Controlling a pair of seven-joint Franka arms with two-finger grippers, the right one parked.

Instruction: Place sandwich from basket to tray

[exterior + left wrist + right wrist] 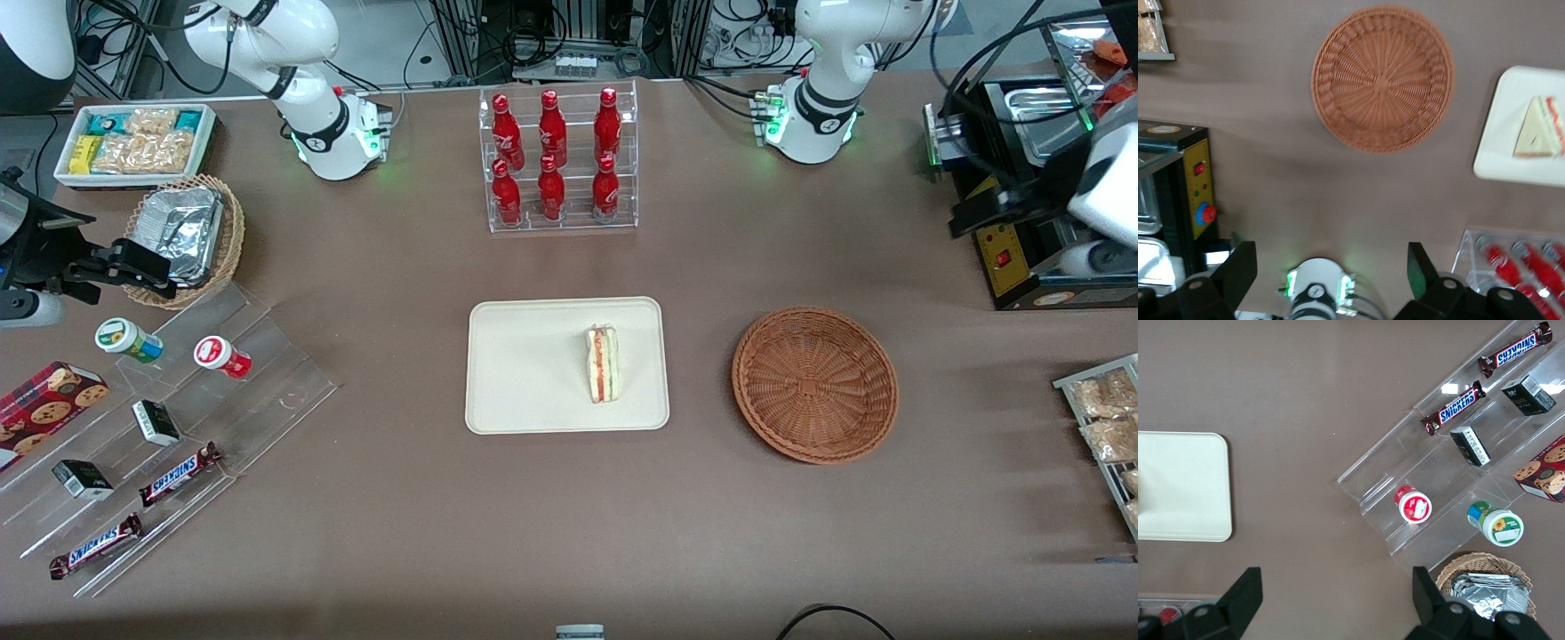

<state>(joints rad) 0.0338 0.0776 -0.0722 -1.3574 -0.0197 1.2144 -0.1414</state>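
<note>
Partly cropped sandwich [1540, 128] on tray [1503, 143] — gripper [1331, 272] spread, aloft.

Even, fairly bright light fell from overhead, and the desk [373, 498] showed as flat matte brown with no hard shadows. Soft, smeared shadows lay beside the basket [814, 384] toward the working arm's end. The tray [533, 391] was the brightest surface, close to washed out in the right wrist view. Small glints sat on the red bottles [553, 151] and the foil containers [182, 227]. Green lamps glowed at both arm bases. In the left wrist view the hand [1331, 267] hung high over the desk, its fingers [1238, 267] dark, soft-edged and spread wide; the sandwich [1538, 128] looked slightly blurred.
</note>
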